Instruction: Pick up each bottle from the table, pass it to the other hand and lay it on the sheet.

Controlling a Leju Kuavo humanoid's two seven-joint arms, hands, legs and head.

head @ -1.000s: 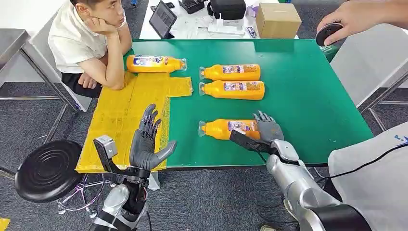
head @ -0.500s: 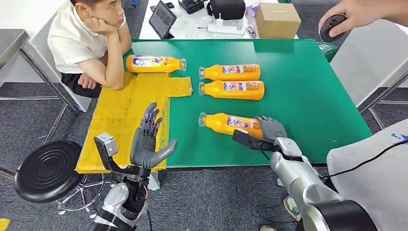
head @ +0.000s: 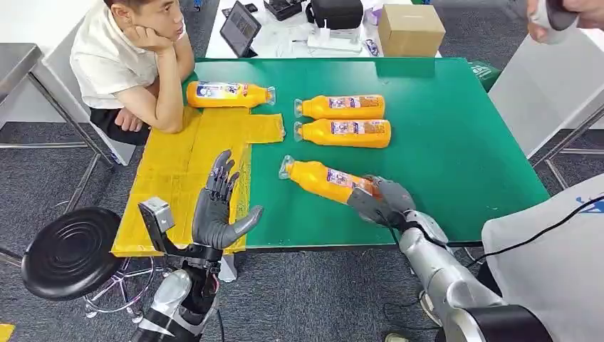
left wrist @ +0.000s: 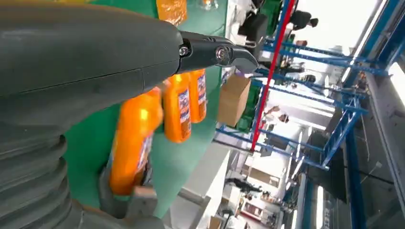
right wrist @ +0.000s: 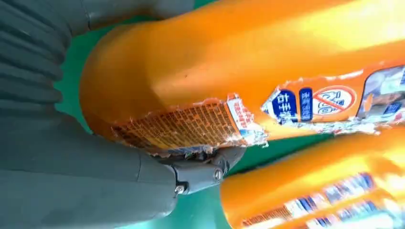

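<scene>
My right hand (head: 384, 199) grips the base of an orange bottle (head: 324, 180) near the table's front edge; the bottle is angled, cap end toward the left. The right wrist view shows that orange bottle (right wrist: 248, 62) close up, with my thumb (right wrist: 200, 174) against its torn label. Two more orange bottles (head: 342, 107) (head: 345, 132) lie side by side mid-table. Another bottle (head: 229, 94) lies at the far end of the yellow sheet (head: 181, 171). My left hand (head: 219, 206) is held up over the sheet's front right corner, fingers spread, holding nothing.
A seated person (head: 135, 64) leans an elbow on the sheet's far left. Another person's hand (head: 563, 14) holds a dark device at top right. A cardboard box (head: 411, 28) and a tablet (head: 241, 28) sit beyond the green table (head: 463, 142). A black stool (head: 68, 249) stands at the left.
My right hand has closed on the near bottle and turned it, swinging its cap end leftward. The person's hand at top right has drawn away. My left hand has stayed put.
</scene>
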